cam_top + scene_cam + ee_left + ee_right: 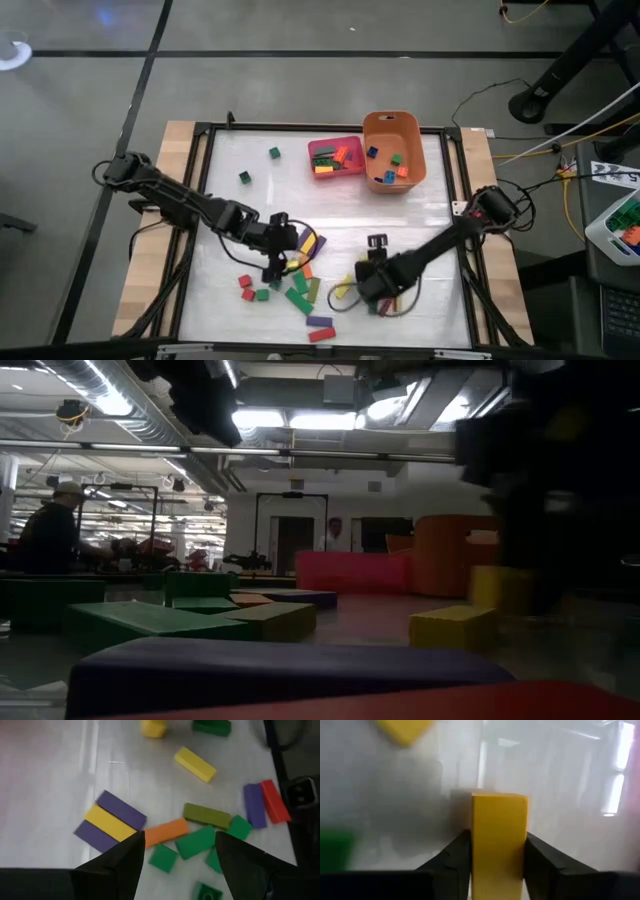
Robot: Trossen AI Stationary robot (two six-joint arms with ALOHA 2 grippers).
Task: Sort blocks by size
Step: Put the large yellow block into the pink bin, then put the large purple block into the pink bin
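Right gripper (498, 865) jaws pinch a yellow block (499, 840) well away from the pink tray (335, 158); left gripper (180, 857) jaws wide over the block pile.

— Where's the overhead camera?
— Straight above the desk (430, 215), looking down on all of it.
— And the low one?
— At desk height, right against the blocks (270, 670), facing the room.
— The wrist cameras?
— Close above the desk; the left one shares the purple-yellow-purple bars (110, 821) with the overhead.
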